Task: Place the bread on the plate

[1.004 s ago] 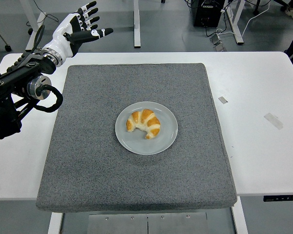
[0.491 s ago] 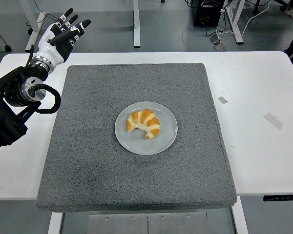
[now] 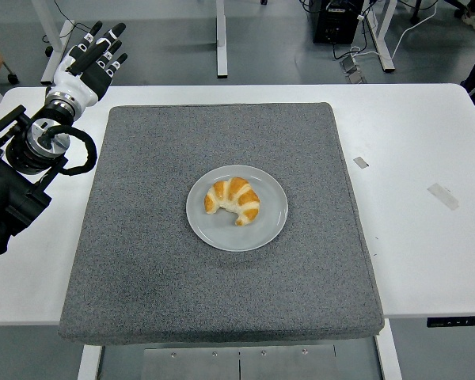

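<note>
On the grey plate (image 3: 273,226) at mid-mat sits the bread (image 3: 233,201), well clear of my left hand (image 3: 85,60), fingers straight and empty. Best now: retreat high and wide, nudging nothing.

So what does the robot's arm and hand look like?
The left arm is black metal, with a round silver joint and a black cable looping beside it. The left hand has a white palm and wrist, and five black fingers with little white marks. No right arm shows.
</note>
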`<state>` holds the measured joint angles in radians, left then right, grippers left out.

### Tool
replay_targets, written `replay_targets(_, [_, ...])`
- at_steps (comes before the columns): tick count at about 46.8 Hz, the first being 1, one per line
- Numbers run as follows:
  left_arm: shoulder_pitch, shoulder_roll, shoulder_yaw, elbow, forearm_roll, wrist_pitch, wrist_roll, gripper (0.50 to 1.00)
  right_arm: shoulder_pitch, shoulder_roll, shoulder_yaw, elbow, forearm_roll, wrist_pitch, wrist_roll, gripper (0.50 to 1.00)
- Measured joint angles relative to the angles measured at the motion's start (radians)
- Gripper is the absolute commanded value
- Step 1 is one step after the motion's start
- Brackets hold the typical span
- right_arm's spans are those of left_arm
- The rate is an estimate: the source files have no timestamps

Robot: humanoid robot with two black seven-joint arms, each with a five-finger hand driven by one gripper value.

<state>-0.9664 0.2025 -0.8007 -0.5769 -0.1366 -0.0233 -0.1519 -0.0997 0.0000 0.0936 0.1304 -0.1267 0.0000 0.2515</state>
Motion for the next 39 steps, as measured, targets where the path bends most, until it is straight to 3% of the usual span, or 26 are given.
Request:
replay_targets(8, [0.000, -0.023, -0.042, 0.034, -0.017, -0.001, 0.024, 0.980, 0.000, 0.000, 0.000, 0.000, 0.000, 0.000, 0.000, 1.000])
replay_targets(39, [-0.015, -0.142, -0.032, 0.128, -0.016, -0.010, 0.011, 0.980, -0.002, 0.000, 0.000, 0.001, 0.000, 0.002, 0.000, 1.000])
